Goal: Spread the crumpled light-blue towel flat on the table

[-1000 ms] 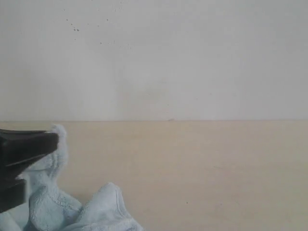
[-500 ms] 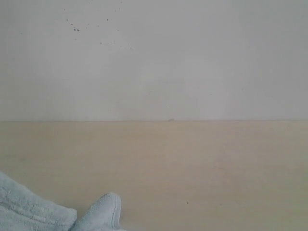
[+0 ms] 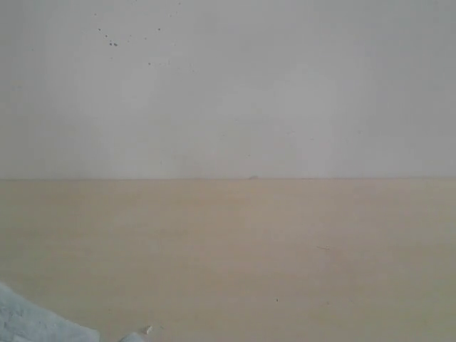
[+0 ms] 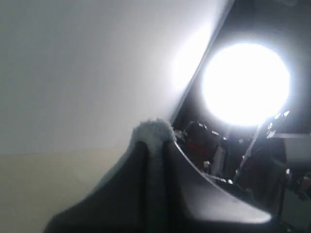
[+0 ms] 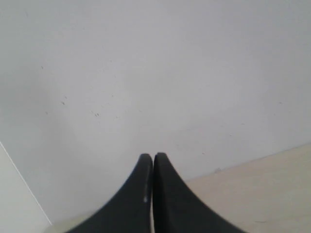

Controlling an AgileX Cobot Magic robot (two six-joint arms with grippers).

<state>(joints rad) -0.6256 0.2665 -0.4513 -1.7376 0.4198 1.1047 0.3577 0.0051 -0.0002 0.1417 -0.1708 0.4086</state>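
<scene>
In the exterior view only a small corner of the pale blue towel [image 3: 34, 325] shows, at the lower left edge of the picture, low over the beige desk [image 3: 256, 249]. Whether that part lies on the desk or hangs just above it cannot be told. The rest of the desk in view is bare up to the white wall [image 3: 228, 85], which has a few dark specks near its top left. Neither arm appears in this view. In the left wrist view the left gripper [image 4: 154, 143] has its dark jaws pressed together on a fold of the towel [image 4: 153, 128], a fluffy tuft of which sticks out past the tips. A bright round lamp [image 4: 246, 82] glares beyond it. In the right wrist view the right gripper [image 5: 153, 158] has its jaws pressed together with nothing between them, pointing at the wall with a strip of desk below.
</scene>
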